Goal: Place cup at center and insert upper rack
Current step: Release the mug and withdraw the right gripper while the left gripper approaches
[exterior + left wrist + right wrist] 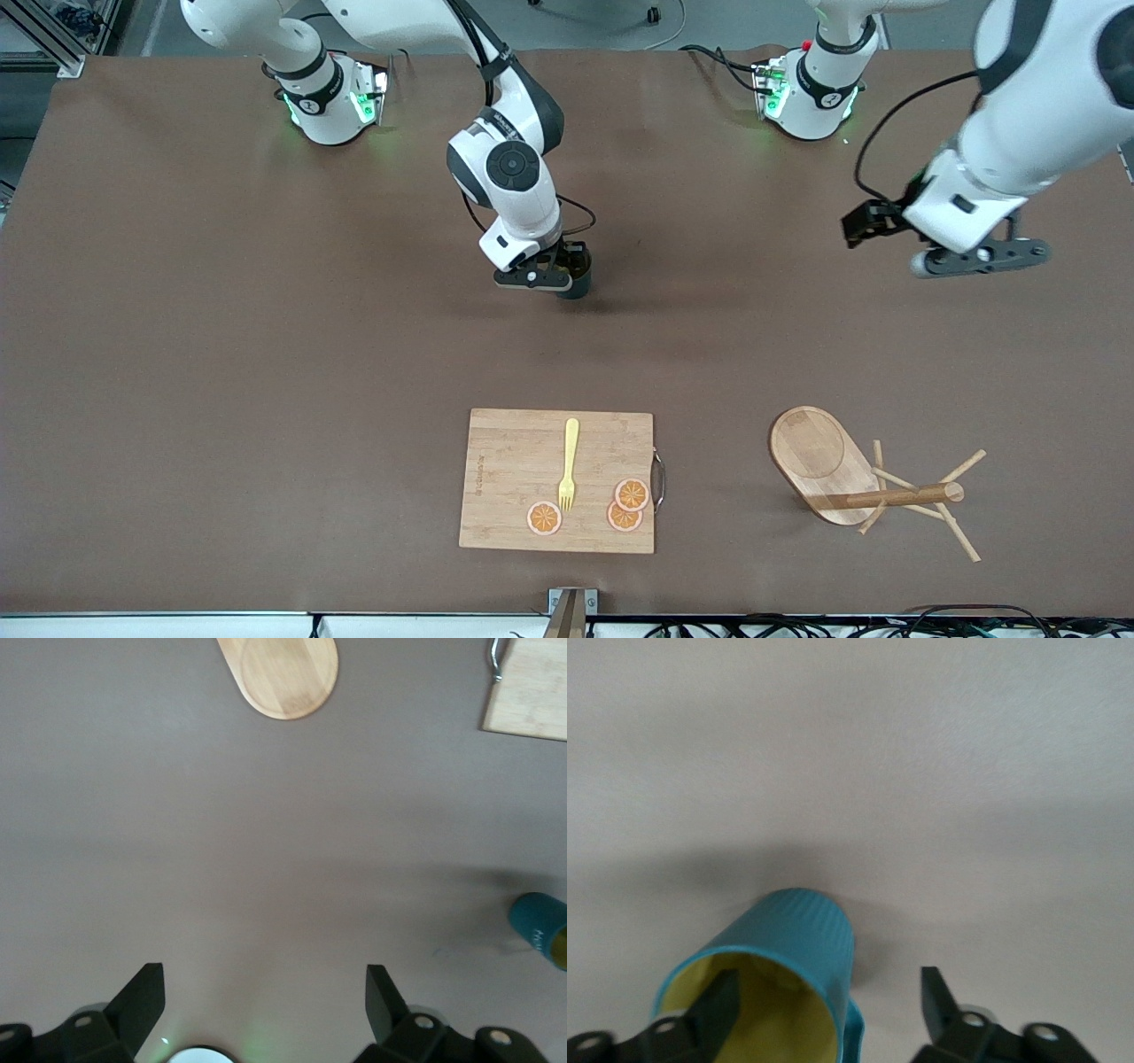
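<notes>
The dark teal ribbed cup [577, 271] with a yellow inside [769, 1005] is at the table's middle, its shadow close beside it. My right gripper [542, 276] is open around the cup's wall [828, 988]: one finger is inside the cup, the other outside by the handle, and the outer finger stands apart from the wall. The upper rack [850, 474], a wooden mug tree, stands upright near the front camera, toward the left arm's end. My left gripper [979, 257] is open and empty in the air over bare table [266, 979].
A wooden cutting board [505, 483] with a yellow fork [568, 463] and three orange slices [543, 517] lies nearer the front camera than the cup. The left wrist view shows the rack's oval base [283, 678], a board corner [532, 691] and the cup [539, 923].
</notes>
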Robot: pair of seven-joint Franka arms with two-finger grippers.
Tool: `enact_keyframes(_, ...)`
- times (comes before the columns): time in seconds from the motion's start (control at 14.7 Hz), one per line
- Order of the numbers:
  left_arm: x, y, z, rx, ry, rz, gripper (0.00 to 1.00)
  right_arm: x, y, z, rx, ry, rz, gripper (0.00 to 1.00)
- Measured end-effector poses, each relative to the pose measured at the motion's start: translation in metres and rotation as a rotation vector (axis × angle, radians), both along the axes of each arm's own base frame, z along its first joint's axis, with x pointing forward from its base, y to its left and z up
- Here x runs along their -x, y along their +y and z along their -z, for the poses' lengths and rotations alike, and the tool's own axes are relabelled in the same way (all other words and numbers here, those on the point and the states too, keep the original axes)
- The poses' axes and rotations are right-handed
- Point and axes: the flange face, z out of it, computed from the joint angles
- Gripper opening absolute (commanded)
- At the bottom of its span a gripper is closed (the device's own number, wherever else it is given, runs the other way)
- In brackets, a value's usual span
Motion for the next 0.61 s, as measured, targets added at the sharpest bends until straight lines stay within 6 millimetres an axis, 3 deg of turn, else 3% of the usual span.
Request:
enact_keyframes(0.14, 0.016, -0.046, 0.003, -0.015, 0.002, -0.024, 1.0, -0.015, -0.013, -0.044, 0.008, 0.033, -0.014, 1.0)
enact_keyframes(0.27, 0.036, -0.088, 0.007, -0.031, 0.005, -0.039, 1.0, -0.04, -0.05, -0.096, 0.016, 0.079, -0.05, 1.0)
enact_keyframes(0.41, 0.056, -0.126, 0.016, -0.045, 0.002, -0.061, 1.0, -0.076, -0.117, -0.147, 0.001, 0.106, -0.108, 1.0)
enact_keyframes(0.61, 0.089, -0.179, 0.036, -0.059, -0.007, -0.116, 1.0, -0.121, -0.244, -0.195, -0.036, 0.12, -0.192, 1.0)
